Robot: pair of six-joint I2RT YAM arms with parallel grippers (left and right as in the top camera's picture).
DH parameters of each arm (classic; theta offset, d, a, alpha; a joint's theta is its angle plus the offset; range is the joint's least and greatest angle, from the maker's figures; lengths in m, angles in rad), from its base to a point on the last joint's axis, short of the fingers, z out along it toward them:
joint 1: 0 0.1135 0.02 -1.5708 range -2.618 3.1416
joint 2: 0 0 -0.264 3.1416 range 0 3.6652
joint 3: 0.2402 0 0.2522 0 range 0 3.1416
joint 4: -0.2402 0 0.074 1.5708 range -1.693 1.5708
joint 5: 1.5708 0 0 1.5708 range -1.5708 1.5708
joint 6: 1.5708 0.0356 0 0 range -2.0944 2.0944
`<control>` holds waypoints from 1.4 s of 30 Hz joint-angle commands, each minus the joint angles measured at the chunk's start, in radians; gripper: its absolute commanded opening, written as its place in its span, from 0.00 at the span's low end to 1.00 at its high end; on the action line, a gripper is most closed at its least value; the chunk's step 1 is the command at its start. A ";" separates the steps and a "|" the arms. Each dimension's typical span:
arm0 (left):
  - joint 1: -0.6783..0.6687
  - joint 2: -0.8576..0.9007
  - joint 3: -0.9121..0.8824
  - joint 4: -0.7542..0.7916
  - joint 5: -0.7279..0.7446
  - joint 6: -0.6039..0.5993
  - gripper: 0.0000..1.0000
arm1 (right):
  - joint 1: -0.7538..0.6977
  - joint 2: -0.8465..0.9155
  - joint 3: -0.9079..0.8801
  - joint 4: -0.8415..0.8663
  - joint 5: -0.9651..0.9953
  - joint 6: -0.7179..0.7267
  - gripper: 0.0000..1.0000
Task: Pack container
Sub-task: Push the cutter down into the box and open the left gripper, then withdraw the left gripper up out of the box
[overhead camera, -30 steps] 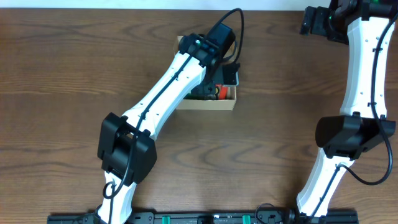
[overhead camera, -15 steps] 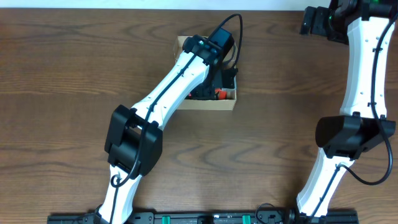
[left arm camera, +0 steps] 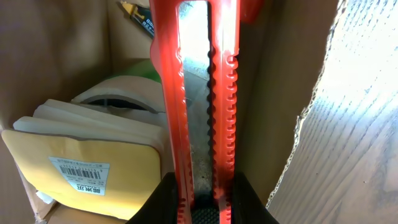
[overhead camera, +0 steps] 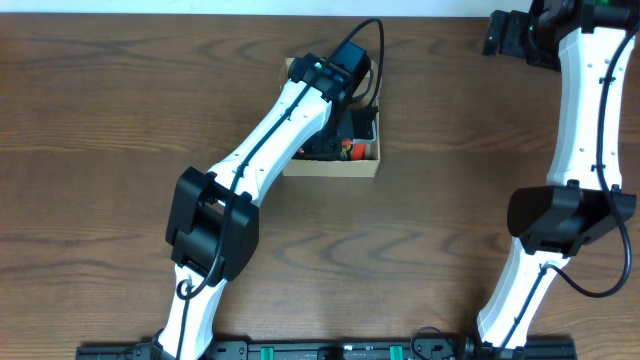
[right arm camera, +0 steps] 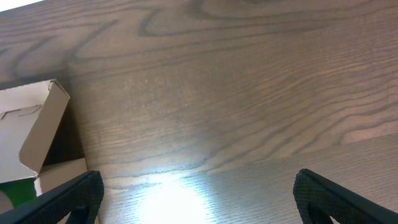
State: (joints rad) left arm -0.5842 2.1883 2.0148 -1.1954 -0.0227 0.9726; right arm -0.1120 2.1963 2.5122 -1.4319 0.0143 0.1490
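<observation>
The container [overhead camera: 362,166] is a small tan cardboard box at the table's upper middle, its top open. My left gripper [left arm camera: 205,202] is shut on a red utility knife [left arm camera: 202,93] and holds it down inside the box along the right wall [left arm camera: 280,112]. Beside the knife lie tape rolls [left arm camera: 121,99] and a yellow packet with a barcode label [left arm camera: 87,168]. In the overhead view the left arm covers most of the box; a bit of red [overhead camera: 352,150] shows. My right gripper [right arm camera: 199,199] is open and empty over bare wood, the box flap [right arm camera: 37,134] at its left.
The right arm [overhead camera: 590,110] stands along the table's right side, its wrist at the far right corner. The left arm [overhead camera: 260,160] stretches diagonally from the front edge to the box. Dark wood table [overhead camera: 100,150] surrounds the box.
The left arm's wrist has shifted slightly down over the box, and its elbow has moved a little. The right arm has not moved.
</observation>
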 commanded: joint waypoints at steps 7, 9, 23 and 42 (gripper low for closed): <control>0.005 0.017 -0.013 -0.001 0.023 -0.015 0.06 | 0.001 -0.012 0.010 -0.001 -0.004 0.008 0.99; 0.005 0.017 -0.020 -0.002 0.023 -0.024 0.06 | 0.001 -0.012 0.010 -0.001 -0.004 0.008 0.99; 0.005 0.017 -0.050 0.007 0.021 -0.083 0.52 | 0.001 -0.012 0.010 -0.001 -0.004 0.008 0.99; 0.002 -0.029 0.064 0.043 -0.139 -0.272 0.59 | 0.001 -0.012 0.010 -0.001 -0.004 0.008 0.99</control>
State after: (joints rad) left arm -0.5842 2.1906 2.0075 -1.1553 -0.0898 0.7784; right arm -0.1120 2.1963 2.5122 -1.4319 0.0139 0.1490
